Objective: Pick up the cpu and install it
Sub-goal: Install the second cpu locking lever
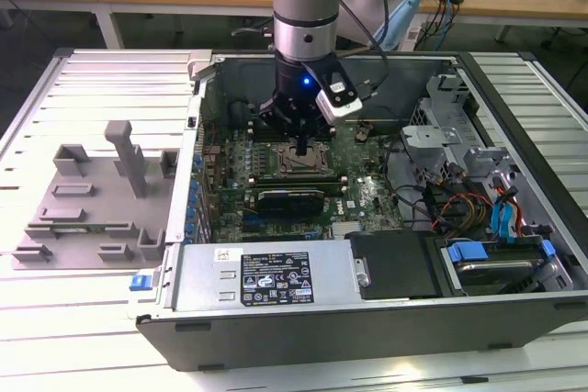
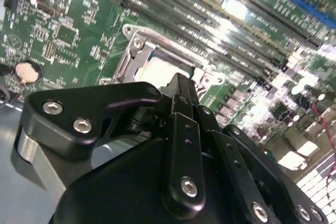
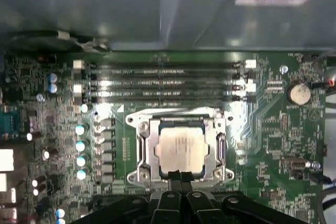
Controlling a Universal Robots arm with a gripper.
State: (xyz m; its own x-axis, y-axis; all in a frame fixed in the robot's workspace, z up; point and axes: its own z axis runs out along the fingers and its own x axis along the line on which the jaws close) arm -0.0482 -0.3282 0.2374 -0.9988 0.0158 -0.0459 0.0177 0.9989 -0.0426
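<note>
Item: cpu (image 3: 181,148), seated in mobo socket (image 3: 144,150). End effector (image 3: 181,174) fingers together, empty, at cpu edge. Care: keep chip flat, corners aligned w/ frame, no side force.

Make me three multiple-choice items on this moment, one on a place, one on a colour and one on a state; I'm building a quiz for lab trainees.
1. Where does the cpu lie?
A. In the motherboard socket
B. On the grey plastic tray
C. On the power supply

2. What colour is the motherboard?
A. Blue
B. Green
C. Red

3. How do the fingertips of the gripper stand?
A. Wide apart
B. Clamped round a memory stick
C. Drawn together at the cpu's edge

Answers:
1. A, as the first wrist view shows the silver chip framed by the socket.
2. B, as both wrist views show a green board.
3. C, as the first wrist view shows the black tips side by side at the chip's rim.
</note>
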